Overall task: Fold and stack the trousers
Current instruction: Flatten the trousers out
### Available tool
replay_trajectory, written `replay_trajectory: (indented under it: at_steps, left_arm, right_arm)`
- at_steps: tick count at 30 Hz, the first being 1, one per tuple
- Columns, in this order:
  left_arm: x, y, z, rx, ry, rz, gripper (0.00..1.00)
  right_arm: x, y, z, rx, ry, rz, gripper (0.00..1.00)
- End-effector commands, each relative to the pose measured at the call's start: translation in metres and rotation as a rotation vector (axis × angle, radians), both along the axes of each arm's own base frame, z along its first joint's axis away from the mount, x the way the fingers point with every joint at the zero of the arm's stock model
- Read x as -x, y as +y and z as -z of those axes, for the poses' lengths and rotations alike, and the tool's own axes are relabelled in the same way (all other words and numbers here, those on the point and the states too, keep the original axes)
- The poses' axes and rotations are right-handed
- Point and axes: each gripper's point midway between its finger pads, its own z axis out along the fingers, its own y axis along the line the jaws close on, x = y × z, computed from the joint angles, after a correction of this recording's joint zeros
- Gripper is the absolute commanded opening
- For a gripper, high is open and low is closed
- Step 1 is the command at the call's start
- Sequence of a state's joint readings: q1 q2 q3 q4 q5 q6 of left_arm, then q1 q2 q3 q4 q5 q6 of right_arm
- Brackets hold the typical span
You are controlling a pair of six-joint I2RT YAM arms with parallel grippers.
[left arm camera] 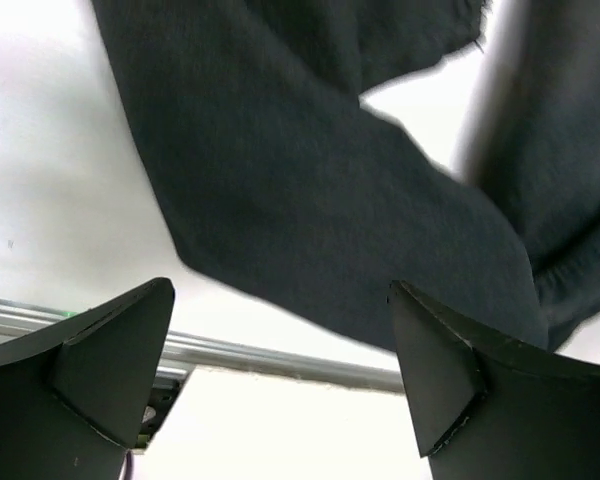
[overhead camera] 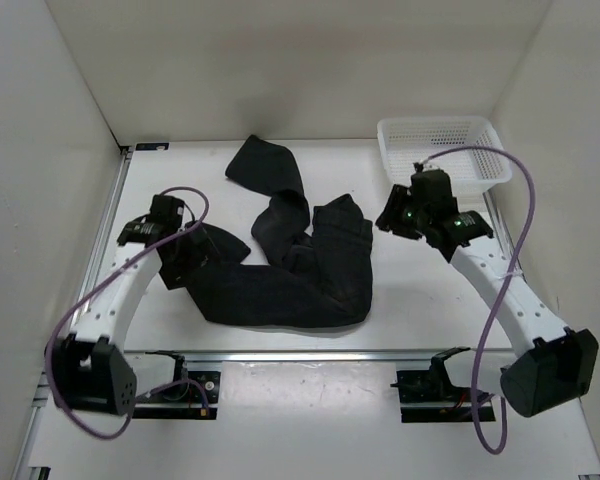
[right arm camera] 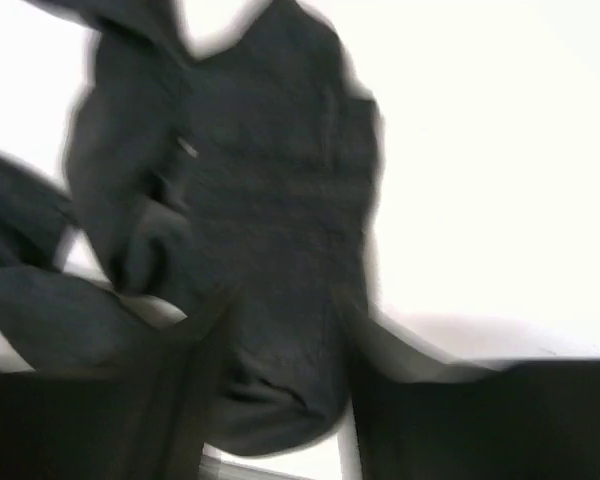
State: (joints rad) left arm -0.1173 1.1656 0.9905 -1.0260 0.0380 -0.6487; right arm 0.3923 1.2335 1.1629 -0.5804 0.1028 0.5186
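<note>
White surface (overhead camera: 430,300): trousers (overhead camera: 290,280) lie crumpled, unfolded, beneath the wide-open empty left gripper (left arm camera: 280,288) and just beside the part-open empty right gripper (right arm camera: 282,310); folding and stacking both remain.

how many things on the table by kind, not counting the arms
trousers: 1
basket: 1
total: 2
</note>
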Motion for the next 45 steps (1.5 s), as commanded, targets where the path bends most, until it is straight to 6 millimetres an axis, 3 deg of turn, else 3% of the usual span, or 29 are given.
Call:
replay_trajectory:
  at_steps: [1, 3, 4, 6, 11, 13, 15, 18, 19, 20, 21, 24, 25, 26, 28, 29, 31, 32, 33, 35, 37, 38, 39, 40, 41, 42, 43, 44, 45]
  left_arm:
    - [-0.037, 0.001, 0.006, -0.023, -0.007, -0.052, 0.99]
    - [-0.051, 0.016, 0.009, -0.066, 0.019, -0.112, 0.99]
    - [-0.054, 0.020, 0.021, -0.068, 0.059, -0.137, 0.99]
    - [-0.056, 0.031, 0.037, -0.023, 0.103, -0.195, 0.99]
    - [-0.060, 0.031, 0.083, 0.089, 0.213, -0.236, 0.99]
    - [-0.062, 0.029, 0.085, 0.098, 0.210, -0.233, 0.94]
    - [-0.067, 0.030, 0.085, 0.099, 0.200, -0.232, 0.65]
    - [-0.073, 0.030, 0.085, 0.096, 0.197, -0.224, 0.16]
    - [-0.073, 0.031, 0.084, 0.108, 0.198, -0.230, 0.10]
    - [-0.075, 0.032, 0.079, 0.106, 0.184, -0.220, 0.10]
    - [-0.076, 0.035, 0.076, 0.107, 0.175, -0.228, 0.10]
    - [-0.088, 0.042, 0.046, 0.088, 0.119, -0.231, 0.10]
    - [-0.106, 0.049, 0.019, 0.061, 0.044, -0.231, 0.10]
    - [-0.112, 0.053, 0.005, 0.039, 0.019, -0.229, 0.10]
    - [-0.118, 0.069, -0.026, -0.004, -0.012, -0.255, 0.10]
    - [-0.137, 0.073, -0.067, -0.012, -0.115, -0.259, 0.10]
    - [-0.149, 0.085, -0.101, -0.019, -0.179, -0.276, 0.10]
    - [-0.153, 0.093, -0.139, -0.021, -0.256, -0.296, 0.10]
    - [-0.156, 0.097, -0.150, -0.023, -0.273, -0.305, 0.10]
    - [-0.156, 0.108, -0.176, -0.033, -0.331, -0.324, 0.10]
    - [-0.146, 0.109, -0.184, -0.027, -0.352, -0.329, 0.10]
    - [-0.139, 0.111, -0.167, -0.027, -0.312, -0.338, 0.10]
    - [-0.138, 0.110, -0.160, -0.027, -0.313, -0.338, 0.10]
    - [-0.128, 0.110, -0.158, -0.035, -0.322, -0.343, 0.10]
    - [-0.122, 0.112, -0.144, -0.054, -0.299, -0.341, 0.11]
    - [-0.109, 0.109, -0.107, -0.050, -0.207, -0.341, 0.39]
    - [-0.105, 0.112, -0.093, -0.055, -0.187, -0.339, 0.65]
    - [-0.099, 0.108, -0.078, -0.046, -0.147, -0.319, 0.88]
    - [-0.092, 0.104, -0.061, -0.032, -0.105, -0.313, 0.94]
  right_arm:
    - [0.021, 0.001, 0.076, -0.028, 0.199, -0.052, 0.58]
    - [0.024, 0.007, 0.083, -0.095, 0.226, -0.110, 0.92]
    - [0.016, 0.007, 0.083, -0.120, 0.216, -0.123, 0.97]
    - [0.014, 0.009, 0.104, -0.137, 0.284, -0.138, 0.99]
    - [-0.017, 0.009, 0.135, -0.202, 0.331, -0.142, 0.99]
    - [-0.023, 0.019, 0.141, -0.267, 0.354, -0.188, 0.93]
    - [-0.031, 0.028, 0.144, -0.306, 0.350, -0.225, 0.85]
    - [-0.042, 0.043, 0.152, -0.314, 0.374, -0.281, 0.52]
    - [-0.041, 0.046, 0.150, -0.304, 0.379, -0.285, 0.35]
    - [-0.044, 0.045, 0.149, -0.294, 0.373, -0.277, 0.03]
    - [-0.048, 0.043, 0.137, -0.282, 0.343, -0.269, 0.00]
    - [-0.064, 0.023, 0.080, -0.211, 0.211, -0.179, 0.00]
    - [-0.066, 0.017, 0.051, -0.187, 0.143, -0.164, 0.00]
    - [-0.069, 0.012, 0.032, -0.168, 0.105, -0.142, 0.00]
    - [-0.071, -0.003, -0.027, -0.134, -0.020, -0.095, 0.00]
    - [-0.069, -0.012, -0.042, -0.120, -0.041, -0.067, 0.00]
    - [-0.067, -0.027, -0.077, -0.087, -0.119, -0.016, 0.00]
    - [-0.067, -0.034, -0.100, -0.085, -0.164, 0.007, 0.00]
    - [-0.059, -0.043, -0.107, -0.075, -0.167, 0.032, 0.00]
    - [-0.049, -0.053, -0.109, -0.070, -0.160, 0.081, 0.00]
    - [-0.030, -0.067, -0.106, -0.062, -0.151, 0.165, 0.00]
    - [-0.016, -0.074, -0.112, -0.069, -0.180, 0.201, 0.00]
    - [-0.002, -0.079, -0.079, -0.056, -0.104, 0.232, 0.00]
    - [0.011, -0.083, -0.064, -0.055, -0.070, 0.263, 0.00]
    - [0.031, -0.094, -0.064, -0.081, -0.089, 0.348, 0.00]
    - [0.045, -0.097, -0.049, -0.086, -0.067, 0.376, 0.00]
    - [0.066, -0.102, -0.004, -0.063, 0.029, 0.404, 0.18]
    - [0.083, -0.103, -0.003, -0.106, -0.005, 0.426, 0.35]
    - [0.095, -0.105, 0.011, -0.109, 0.021, 0.439, 0.47]
